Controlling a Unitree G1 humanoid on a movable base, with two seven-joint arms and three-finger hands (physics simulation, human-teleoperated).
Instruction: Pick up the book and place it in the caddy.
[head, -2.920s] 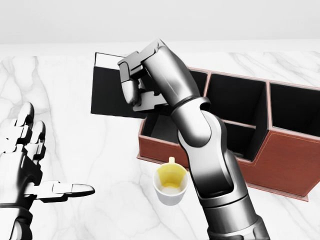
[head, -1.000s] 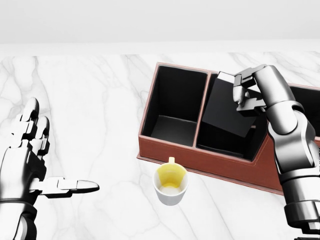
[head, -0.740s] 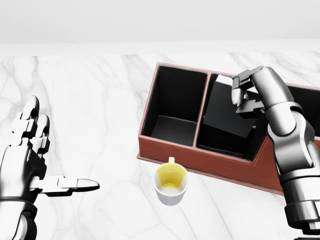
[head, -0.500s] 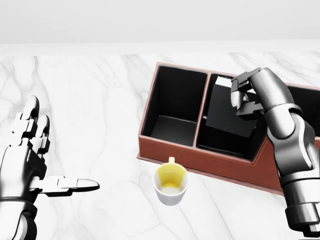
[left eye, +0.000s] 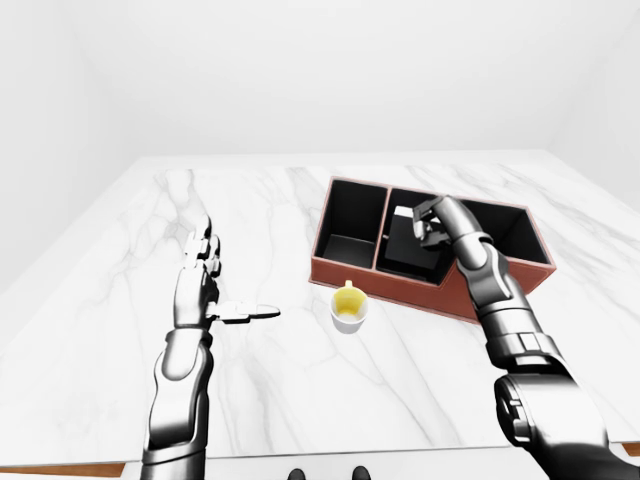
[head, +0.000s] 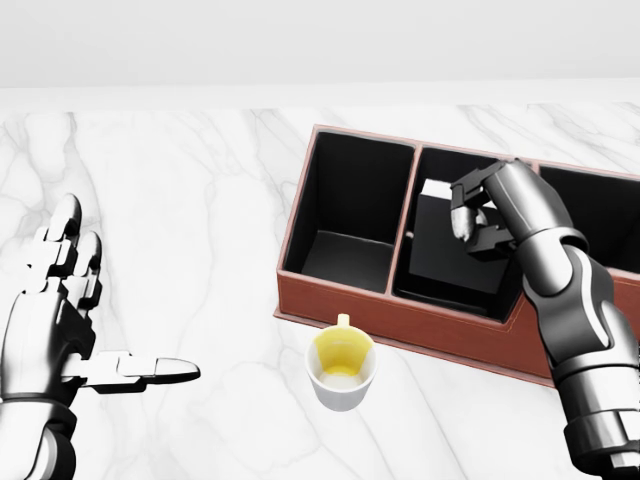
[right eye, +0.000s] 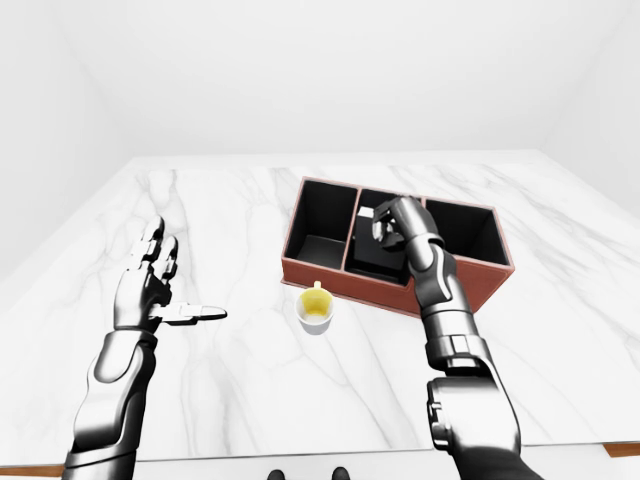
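A: While I log the caddy (head: 400, 318), give me the left side of the head view.

B: Left hand (head: 55, 330), well left of the caddy, held over the marble, holding nothing. Fingers (head: 62, 255) spread straight, pointing up the view, thumb stuck out toward the caddy.

A: Next over?

B: White cup (head: 342, 368), yellow inside, just below the caddy's near wall in the view, small gap, not touching. Handle points at the caddy.

A: Caddy itself?

B: Reddish-brown box, black lining, three compartments in a row, long side running left to right and angled slightly down to the right. Left compartment shows only lining.

A: The book?

B: Book (head: 452, 250), black, in the caddy's middle compartment. It stands on an edge, leaning, its top tipped toward the caddy's far wall. Long axis roughly up-down in the view. White corner shows at its top left. Bottom edge is down inside the compartment; can't tell whether it rests on the floor.

A: Right hand?

B: Right hand (head: 483, 214) over the same compartment, fingers curled closed round the book's top edge, arm coming in from the lower right.

A: Surface, room?

B: Table (left eye: 120, 300) is white marble with grey veins, brown edge at the bottom of the left-eye view. Plain white walls (left eye: 320, 70) behind.
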